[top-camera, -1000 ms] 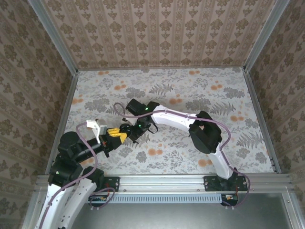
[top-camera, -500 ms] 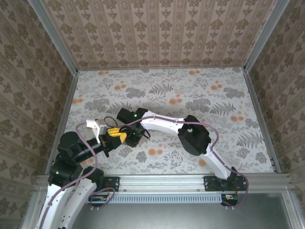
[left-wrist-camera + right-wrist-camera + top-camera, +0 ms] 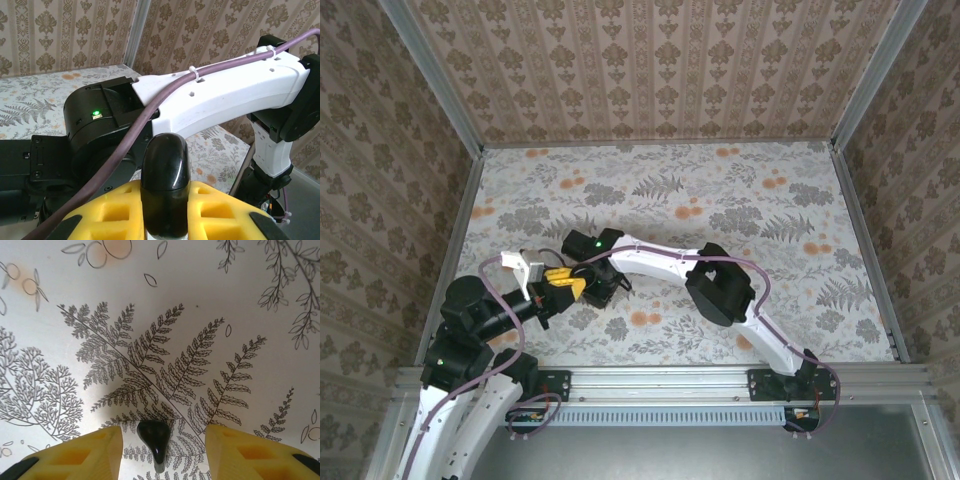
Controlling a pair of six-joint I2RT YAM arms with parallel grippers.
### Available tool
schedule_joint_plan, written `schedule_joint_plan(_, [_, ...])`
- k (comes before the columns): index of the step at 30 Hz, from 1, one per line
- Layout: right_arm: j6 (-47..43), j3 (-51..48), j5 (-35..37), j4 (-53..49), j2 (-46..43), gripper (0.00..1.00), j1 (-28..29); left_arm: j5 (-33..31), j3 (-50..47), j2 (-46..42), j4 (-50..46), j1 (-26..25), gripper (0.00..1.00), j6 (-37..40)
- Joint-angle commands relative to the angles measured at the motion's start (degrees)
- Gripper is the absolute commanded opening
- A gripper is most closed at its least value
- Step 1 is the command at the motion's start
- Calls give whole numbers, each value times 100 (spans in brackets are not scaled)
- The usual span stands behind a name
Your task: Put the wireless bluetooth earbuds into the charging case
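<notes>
Black and glossy, one small teardrop-shaped wireless bluetooth earbud (image 3: 154, 442) lies on the white fern-printed worktop (image 3: 200, 300) in the right wrist view. It sits between the two yellow fingers (image 3: 95, 450) of the right end effector (image 3: 163, 432). The fingers stand moderately apart, with a clear gap on each side of the earbud, and touch nothing.

The left wrist view gives the other half of the task. A rounded glossy black charging case (image 3: 165, 170) stands upright, clamped between the yellow fingers (image 3: 110, 212) of the left end effector (image 3: 166, 215), which are narrowed onto it. Just behind the case are the right arm's white link (image 3: 225, 95), a purple cable and a black joint housing with a green light (image 3: 96, 114).

The overhead view supplies the layout. The left end effector (image 3: 565, 283) is beside the right arm's wrist, well above the right fingers, left of the worktop's centre and toward its near edge. From there, what the fingers hold or straddle is too small to tell.
</notes>
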Motion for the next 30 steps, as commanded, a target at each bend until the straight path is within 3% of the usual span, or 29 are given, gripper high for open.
schedule_joint_plan(1, [-135, 167, 195, -335, 188, 46, 52, 4, 71, -69, 126, 32, 0, -56])
schedule_joint_plan(10, [285, -309, 537, -93, -13, 28, -98, 14, 26, -66, 153, 31, 0, -82])
schedule_joint_plan(18, [1196, -1427, 395, 487, -810, 26, -773, 119, -157, 104, 510, 23, 0, -251])
schedule_joint_plan(30, [2195, -3634, -50, 1413, -2129, 25, -1777, 384, -799, 915, 1824, 0, 0, -736])
